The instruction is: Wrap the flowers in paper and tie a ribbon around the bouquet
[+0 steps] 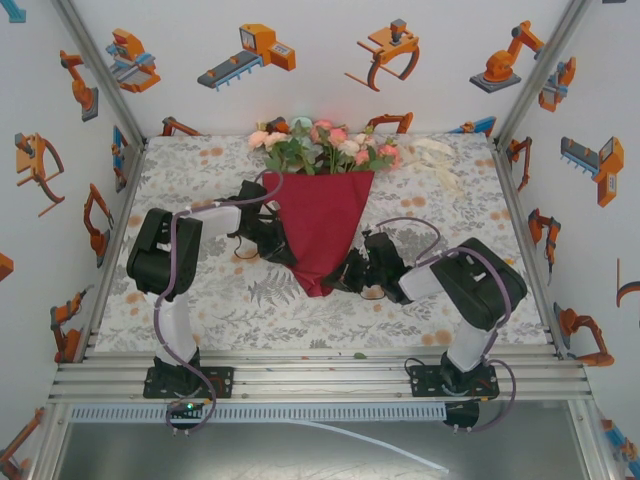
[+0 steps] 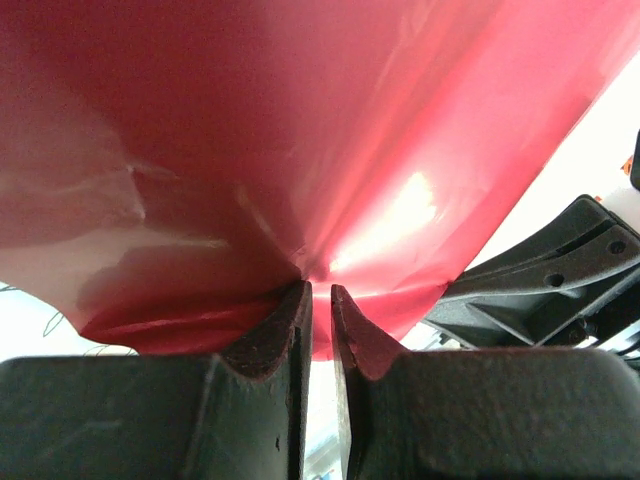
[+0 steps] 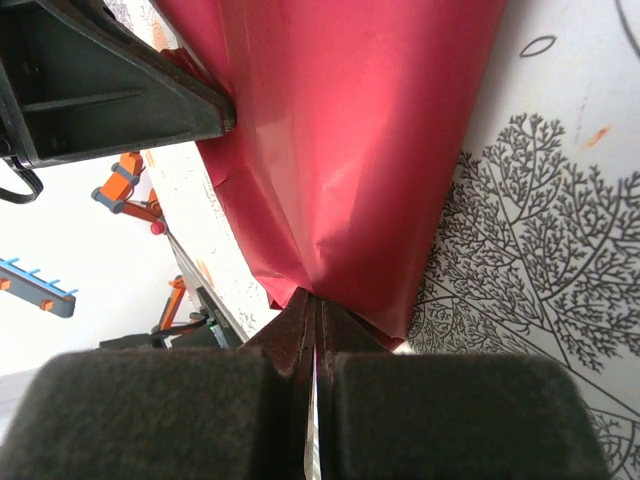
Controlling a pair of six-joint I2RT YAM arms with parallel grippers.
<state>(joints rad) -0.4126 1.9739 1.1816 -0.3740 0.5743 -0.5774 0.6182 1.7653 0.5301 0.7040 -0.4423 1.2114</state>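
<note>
My right gripper (image 3: 315, 303) is pinching the paper (image 3: 350, 150) near its lower tip, jaws pressed together. My left gripper (image 2: 320, 292) is clamping the sheet's 9 o'clock edge, jaws a sliver apart. The red cone is hiding the stems. The flowers (image 1: 325, 145) are fanning out at 12 o'clock, and the ribbon (image 1: 437, 160) is lying at 1 o'clock near the table's (image 1: 250, 310) far edge.

Found no text, label, brand, number or sign that could be read. Made out plain drawings of orange robot arms (image 1: 258, 50) on the walls (image 1: 325, 100) and a grey leaf print on the worktop (image 1: 250, 305), both without any lettering.
</note>
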